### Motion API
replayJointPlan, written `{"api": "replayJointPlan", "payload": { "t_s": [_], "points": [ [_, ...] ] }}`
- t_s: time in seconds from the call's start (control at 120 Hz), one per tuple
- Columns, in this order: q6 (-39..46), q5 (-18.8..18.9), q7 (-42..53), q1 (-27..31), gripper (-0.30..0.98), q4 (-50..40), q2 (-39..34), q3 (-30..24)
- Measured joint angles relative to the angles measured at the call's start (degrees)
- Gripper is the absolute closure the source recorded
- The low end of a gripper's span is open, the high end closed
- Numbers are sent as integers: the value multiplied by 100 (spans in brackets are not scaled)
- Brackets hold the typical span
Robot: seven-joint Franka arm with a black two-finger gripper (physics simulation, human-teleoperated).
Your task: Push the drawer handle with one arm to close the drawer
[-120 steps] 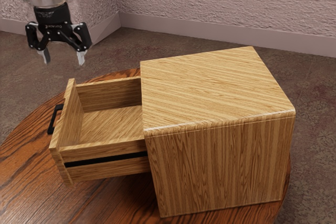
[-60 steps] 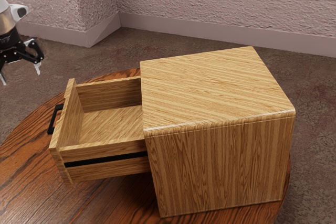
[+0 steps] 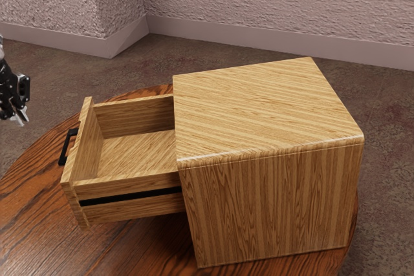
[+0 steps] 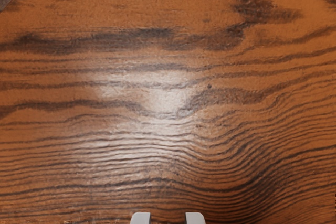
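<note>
The hand (image 4: 168,218), fingers apart, has dropped lower, out past the handle (image 3: 65,148) (the drawer (image 3: 88,143) hasn't budged), probably lining up a push.

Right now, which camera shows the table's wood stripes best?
The wrist view. It looks at the table up close, so the wavy dark stripes are big and easy to follow. The exterior view shows smaller stripes and the table's curved edge, but the drawer and cabinet cover part.
</note>
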Motion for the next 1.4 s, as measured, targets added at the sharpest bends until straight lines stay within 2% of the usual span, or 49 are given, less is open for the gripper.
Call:
{"api": "replayJointPlan", "payload": {
  "t_s": [0.117,0.242,0.633,0.858,1.008,1.175,1.275,1.4],
  "points": [
    [318,-3,-957,-331,75,-576,-128,-1],
    [698,15,-1856,-543,77,-1236,-656,-1],
    [1247,72,-4019,-849,78,-1319,-594,-1],
    [1322,220,-4830,-1205,79,-1258,-471,200],
    [1366,299,-5224,-1116,79,-1279,-456,235],
    [1397,384,-5553,-1110,79,-1418,-587,37],
    [1481,413,-5689,-796,79,-1831,-969,-232],
    [1551,428,-5817,-676,79,-2028,-1221,-411]
  ]
}}
